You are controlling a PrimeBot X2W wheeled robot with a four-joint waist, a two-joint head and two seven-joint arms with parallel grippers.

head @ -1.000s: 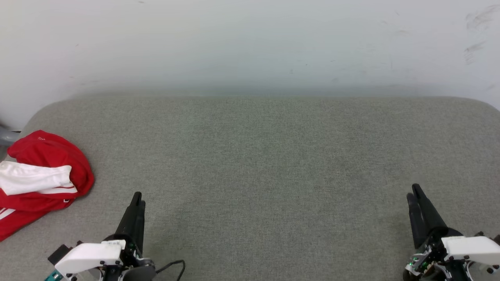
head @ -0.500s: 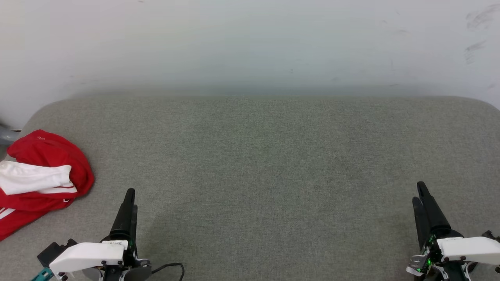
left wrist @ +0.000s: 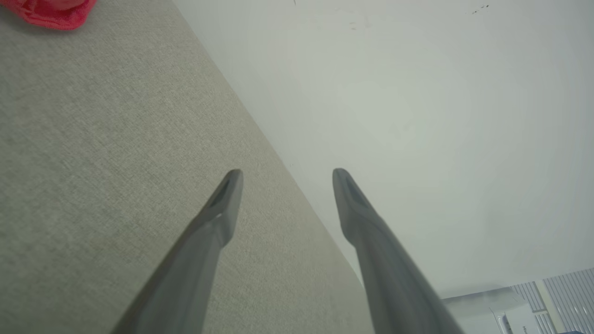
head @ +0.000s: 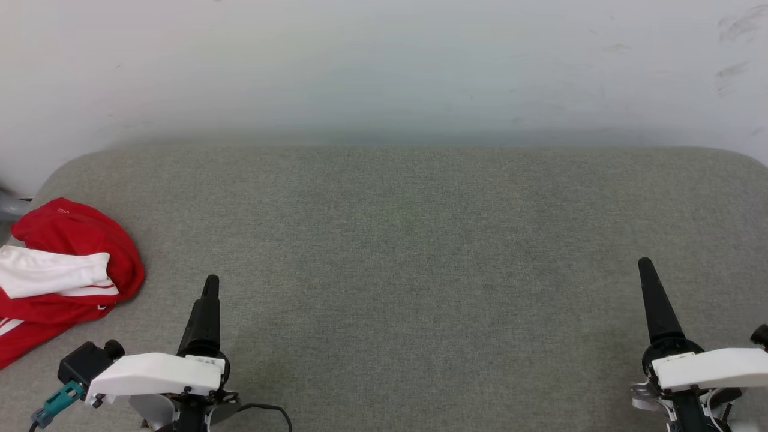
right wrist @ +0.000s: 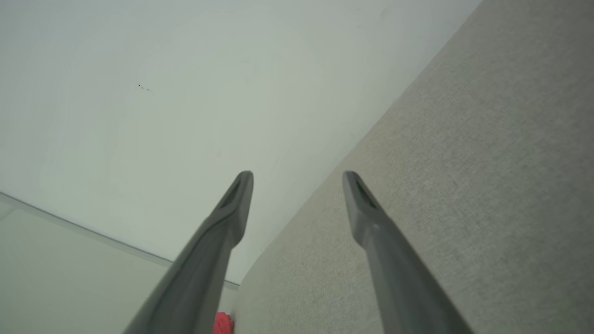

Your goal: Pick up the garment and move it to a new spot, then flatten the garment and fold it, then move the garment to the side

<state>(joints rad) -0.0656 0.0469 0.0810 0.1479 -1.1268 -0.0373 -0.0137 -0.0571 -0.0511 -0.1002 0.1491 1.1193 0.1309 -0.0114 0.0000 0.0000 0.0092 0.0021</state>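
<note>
Found left gripper (left wrist: pixel 283 172) and right gripper (right wrist: pixel 297 174) spread wide, empty; needed a low leftward reach to pinch the crumpled red-and-white jersey garment (head: pixel 72 252) at grey fabric counter's (head: pixel 420 240) left edge

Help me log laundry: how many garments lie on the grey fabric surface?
1. The crumpled red jersey T-shirt with a white sleeve lies at the grey fabric surface's left edge, left of the left gripper. It runs off the head view, so more may be hidden.
</note>
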